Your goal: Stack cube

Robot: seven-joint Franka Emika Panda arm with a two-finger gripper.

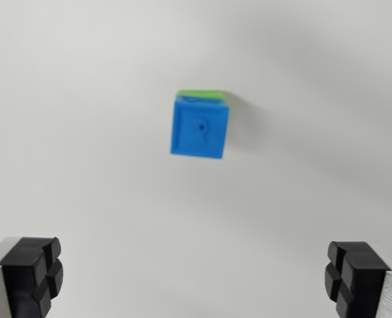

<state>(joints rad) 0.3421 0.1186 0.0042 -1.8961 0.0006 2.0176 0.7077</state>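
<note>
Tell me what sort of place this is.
Probably a lab test bench: a plain white tabletop, a blue cube on a green cube, and an open gripper with nothing between its fingers.

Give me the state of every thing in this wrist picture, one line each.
blue cube: sitting on top of the green cube, free of the gripper, a dark mark on its top face.
green cube: underneath the blue one, only a strip of its far edge showing.
gripper: open, fingers spread wide at the bottom corners, holding nothing, clear of the cubes.
table: plain white, bare around the stack.
</note>
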